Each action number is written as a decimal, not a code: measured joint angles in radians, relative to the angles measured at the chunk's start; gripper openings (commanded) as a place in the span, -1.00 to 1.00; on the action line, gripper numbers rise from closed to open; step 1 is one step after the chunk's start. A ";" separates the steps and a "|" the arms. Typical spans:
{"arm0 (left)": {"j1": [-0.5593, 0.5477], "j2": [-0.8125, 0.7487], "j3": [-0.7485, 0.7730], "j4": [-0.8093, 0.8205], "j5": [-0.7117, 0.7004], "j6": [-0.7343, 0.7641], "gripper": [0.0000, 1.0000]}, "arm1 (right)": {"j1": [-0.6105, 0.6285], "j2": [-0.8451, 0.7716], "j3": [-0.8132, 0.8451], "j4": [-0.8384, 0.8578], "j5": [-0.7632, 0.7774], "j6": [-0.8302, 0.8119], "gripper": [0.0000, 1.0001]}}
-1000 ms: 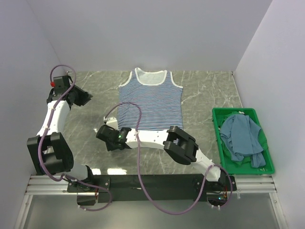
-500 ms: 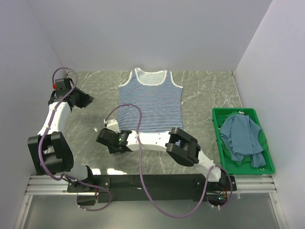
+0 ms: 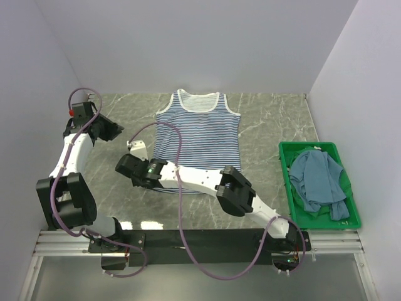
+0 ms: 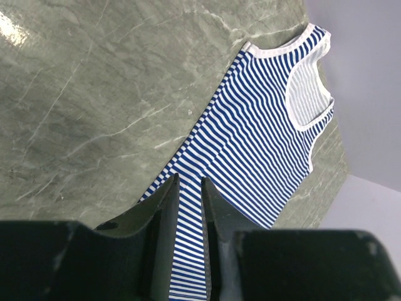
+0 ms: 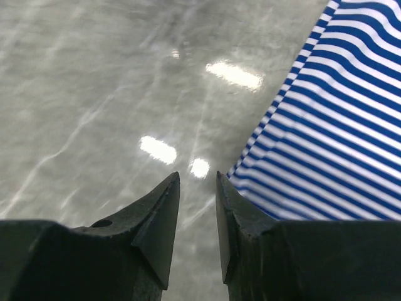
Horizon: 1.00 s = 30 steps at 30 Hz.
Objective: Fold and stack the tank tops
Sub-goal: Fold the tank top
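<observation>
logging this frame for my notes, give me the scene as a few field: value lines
striped top: flat on table, unfolded
teal top: bunched in crate
left hand: slightly open, empty, raised left of striped top
right hand: open, empty, low beside striped top's near-left corner
stack: not started

Bright, even light from overhead fills the scene, and we see only soft shadows under the arms [image 3: 194, 179]. White glare [image 5: 235, 75] spots the marble table [image 3: 269, 119] in the right wrist view, where the marble blurs behind the dark fingers [image 5: 156, 232]; the striped tank top [image 4: 263, 144] reads sharp.
</observation>
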 measured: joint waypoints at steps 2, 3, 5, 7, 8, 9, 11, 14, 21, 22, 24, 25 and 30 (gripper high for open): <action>0.000 0.002 0.005 0.001 0.000 0.000 -0.49 | -0.007 0.042 0.039 -0.016 0.000 -0.003 -0.25; 0.000 0.003 0.007 0.001 0.000 0.000 -0.49 | -0.010 0.064 0.053 -0.024 0.000 -0.004 -0.25; 0.000 0.006 0.008 0.001 0.000 0.000 -0.49 | -0.017 0.095 0.069 -0.034 0.001 -0.005 -0.25; 0.000 0.011 0.008 0.001 0.000 0.000 -0.49 | -0.020 0.112 0.066 -0.054 0.002 -0.004 -0.25; 0.000 0.013 0.008 0.000 0.000 0.000 -0.49 | -0.021 0.114 0.057 -0.057 0.002 -0.004 -0.25; 0.000 0.015 0.008 0.000 0.001 0.000 -0.49 | -0.020 0.113 0.046 -0.059 0.005 -0.004 -0.24; 0.000 0.016 0.008 0.001 0.000 0.000 -0.49 | -0.020 0.113 0.036 -0.056 0.005 -0.004 -0.24; 0.000 0.016 0.008 0.001 0.000 0.000 -0.49 | -0.020 0.113 0.030 -0.061 0.008 -0.004 -0.24; 0.000 0.023 0.008 0.002 0.000 0.000 -0.50 | -0.014 0.113 0.020 -0.060 0.007 -0.004 -0.24; 0.000 0.026 0.008 0.002 0.000 0.000 -0.50 | -0.012 0.113 0.020 -0.060 0.007 -0.004 -0.24; 0.000 0.030 0.008 0.002 0.000 0.000 -0.50 | -0.008 0.113 0.020 -0.060 0.003 -0.003 -0.27; 0.000 0.031 0.008 0.002 0.000 0.000 -0.50 | -0.005 0.113 0.019 -0.060 0.002 -0.003 -0.33; 0.000 0.033 0.008 0.002 0.000 0.000 -0.51 | 0.003 0.092 -0.040 -0.032 0.008 0.003 -0.91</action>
